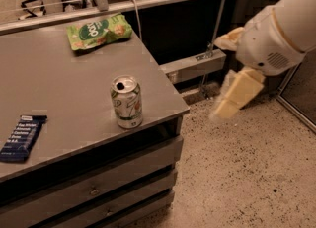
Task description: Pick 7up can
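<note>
1. Camera view puts the 7up can [126,102] upright on the grey desk [59,79], close to its front right corner. The can's opened silver top faces up, so its long axis is vertical.
2. The gripper [223,78] hangs off the desk, beyond the right edge and over the speckled floor [247,177]. Its two cream fingers [236,94] are spread apart with nothing between them.
3. From the gripper the can lies back across the right edge, well apart from it, and at about the same height in the view.
4. A sideways approach over that edge looks clear. The green snack bag [98,30] sits near the back right corner, and the blue packet [22,137] lies by the front edge further left.
</note>
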Tool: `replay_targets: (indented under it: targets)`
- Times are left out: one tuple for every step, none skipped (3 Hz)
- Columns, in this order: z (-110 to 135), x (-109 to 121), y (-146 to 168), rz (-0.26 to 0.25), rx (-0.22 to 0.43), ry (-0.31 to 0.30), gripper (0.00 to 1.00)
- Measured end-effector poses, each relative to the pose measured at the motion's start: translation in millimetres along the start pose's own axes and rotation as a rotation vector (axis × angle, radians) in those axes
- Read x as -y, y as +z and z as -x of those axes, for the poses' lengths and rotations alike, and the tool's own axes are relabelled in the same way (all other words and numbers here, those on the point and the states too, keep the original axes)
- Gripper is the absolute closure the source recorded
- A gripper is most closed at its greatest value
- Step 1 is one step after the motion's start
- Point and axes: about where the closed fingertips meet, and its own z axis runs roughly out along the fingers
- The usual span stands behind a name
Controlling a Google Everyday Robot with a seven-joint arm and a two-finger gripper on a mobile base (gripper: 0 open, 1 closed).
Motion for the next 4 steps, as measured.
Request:
replay_targets:
  targets:
    - [37, -18, 32, 0.069, 0.18, 0.027, 0.0]
    - [65, -45, 69, 0.172, 0.36, 0.073, 0.0]
    - [87, -65, 104, 0.259, 0.533, 0.108, 0.0]
    - [104, -65, 138, 0.322, 0.687, 0.102, 0.0]
